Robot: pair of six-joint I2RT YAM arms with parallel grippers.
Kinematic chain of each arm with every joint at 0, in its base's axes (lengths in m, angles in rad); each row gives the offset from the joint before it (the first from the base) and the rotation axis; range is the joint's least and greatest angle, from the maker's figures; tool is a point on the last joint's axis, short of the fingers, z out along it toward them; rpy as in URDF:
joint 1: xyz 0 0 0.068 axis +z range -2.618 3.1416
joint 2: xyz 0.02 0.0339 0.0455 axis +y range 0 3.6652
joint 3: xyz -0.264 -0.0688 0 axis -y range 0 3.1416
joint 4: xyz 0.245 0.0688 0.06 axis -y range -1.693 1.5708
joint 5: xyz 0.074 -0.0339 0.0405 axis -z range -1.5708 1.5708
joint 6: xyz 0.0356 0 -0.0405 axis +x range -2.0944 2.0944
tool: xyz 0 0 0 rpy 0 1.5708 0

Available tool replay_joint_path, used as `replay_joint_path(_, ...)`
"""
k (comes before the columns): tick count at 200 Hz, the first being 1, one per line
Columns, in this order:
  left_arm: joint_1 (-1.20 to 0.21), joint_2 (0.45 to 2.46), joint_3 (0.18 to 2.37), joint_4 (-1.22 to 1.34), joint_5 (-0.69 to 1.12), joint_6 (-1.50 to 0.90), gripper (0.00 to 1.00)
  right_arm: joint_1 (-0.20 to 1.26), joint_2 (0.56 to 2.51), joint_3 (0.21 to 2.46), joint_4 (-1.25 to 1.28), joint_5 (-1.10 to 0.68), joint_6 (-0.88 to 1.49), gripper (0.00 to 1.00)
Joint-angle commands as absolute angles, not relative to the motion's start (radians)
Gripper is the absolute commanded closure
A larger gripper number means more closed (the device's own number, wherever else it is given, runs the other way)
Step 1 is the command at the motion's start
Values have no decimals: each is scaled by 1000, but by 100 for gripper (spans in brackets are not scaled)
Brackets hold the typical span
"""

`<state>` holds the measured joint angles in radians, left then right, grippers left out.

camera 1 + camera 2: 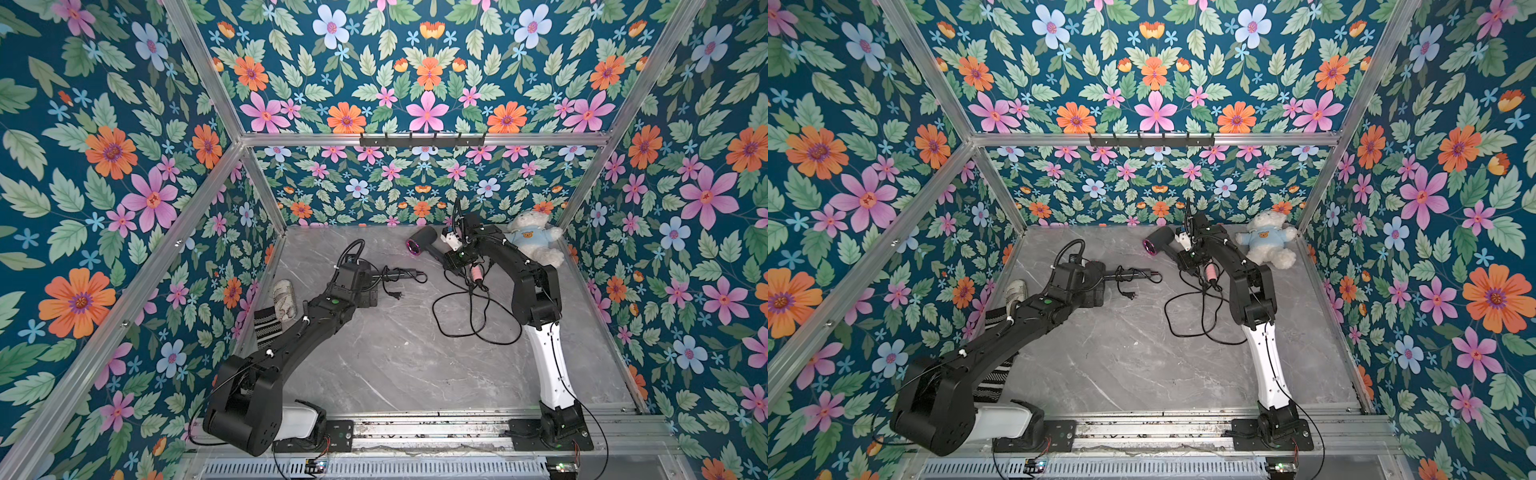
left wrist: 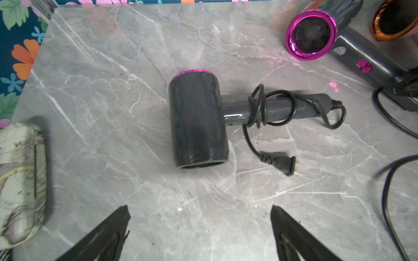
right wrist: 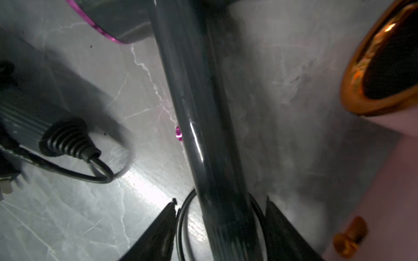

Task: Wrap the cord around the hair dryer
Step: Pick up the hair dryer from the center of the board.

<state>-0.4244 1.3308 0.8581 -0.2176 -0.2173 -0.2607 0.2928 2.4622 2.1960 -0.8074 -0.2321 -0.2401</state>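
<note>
Beside the wrapped hair dryer [image 2: 196, 119], left gripper [image 2: 199, 208] spread; right gripper [image 3: 221, 198] grip unclear.

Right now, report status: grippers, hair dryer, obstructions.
Left gripper open, empty. Right gripper astride far hair dryer handle, grip unclear. Near hair dryer: cord looped round handle, plug free. Loose cord sprawled on table.

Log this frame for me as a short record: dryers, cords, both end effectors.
wrapped dryer: grey, lying on the table, its cord looped around the handle, plug free beside it
second dryer: grey, magenta ring, unwrapped
loose cords: tangled on the table near it
left end effector: open, over the wrapped dryer, empty
right end effector: open, jaws either side of the second dryer's handle
clutter: teddy bear, back corner
</note>
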Motion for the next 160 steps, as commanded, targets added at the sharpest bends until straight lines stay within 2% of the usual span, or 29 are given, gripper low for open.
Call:
replay_joint_path(1,-422,1301,854,-259,-233,-268,1,292,2481,2222,-885,-301,-279,38)
replay_joint_path(80,-422,1279,854,-244,-207,-303,1,291,2523,2257,-887,-304,-274,53)
replay_joint_path(122,-422,1266,848,-244,-202,-306,1,290,2480,2194,-837,-277,-276,68)
replay_joint_path(147,-422,1256,860,-242,-184,-289,1,284,2413,2130,-793,-286,-274,82)
replay_joint_path(160,-422,1259,883,-236,-165,-254,1,282,2379,2104,-780,-285,-276,84)
